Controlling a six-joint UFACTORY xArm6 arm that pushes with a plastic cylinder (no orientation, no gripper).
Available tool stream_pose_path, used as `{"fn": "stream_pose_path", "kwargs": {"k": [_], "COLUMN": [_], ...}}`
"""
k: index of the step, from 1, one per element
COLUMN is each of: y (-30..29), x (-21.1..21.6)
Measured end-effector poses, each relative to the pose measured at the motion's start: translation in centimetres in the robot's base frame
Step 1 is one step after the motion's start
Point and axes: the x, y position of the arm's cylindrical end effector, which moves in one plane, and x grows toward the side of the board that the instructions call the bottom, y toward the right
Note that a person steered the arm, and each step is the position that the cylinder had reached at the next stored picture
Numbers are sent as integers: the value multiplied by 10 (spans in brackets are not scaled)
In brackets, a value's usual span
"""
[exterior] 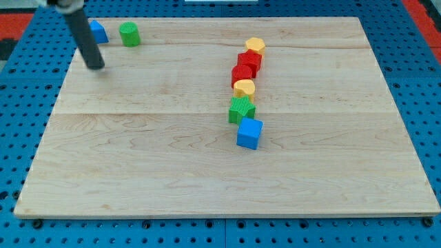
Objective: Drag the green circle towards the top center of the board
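Green circle (129,34) standing at the far left corner of the desk (138,165), upright, just right of a blue block (98,32) whose shape cannot be told, partly hidden behind the rod; small gap between the two; my tip (98,67) resting on the wood nearer than both, a little left of the circle, near it but not touching; no gripper on this arm, only the dark rod (84,36) leaning up to the left edge, holding nothing. Well apart, right of the centre, a chain of blocks running from far to near; yellow block (255,45) at the far end; two red blocks (249,61) (241,74) touching each other, only the farther one touching it; second yellow block (244,87) next; green star (241,109) after it; blue cube (249,133) at the near end, touching the star. Blue pegboard (420,83) around the desk.
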Motion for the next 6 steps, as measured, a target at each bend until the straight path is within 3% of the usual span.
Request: {"fn": "stream_pose_path", "kwargs": {"k": [1, 3, 4, 5, 6], "y": [13, 166, 122, 139, 221], "x": [-44, -51, -63, -76, -100]}}
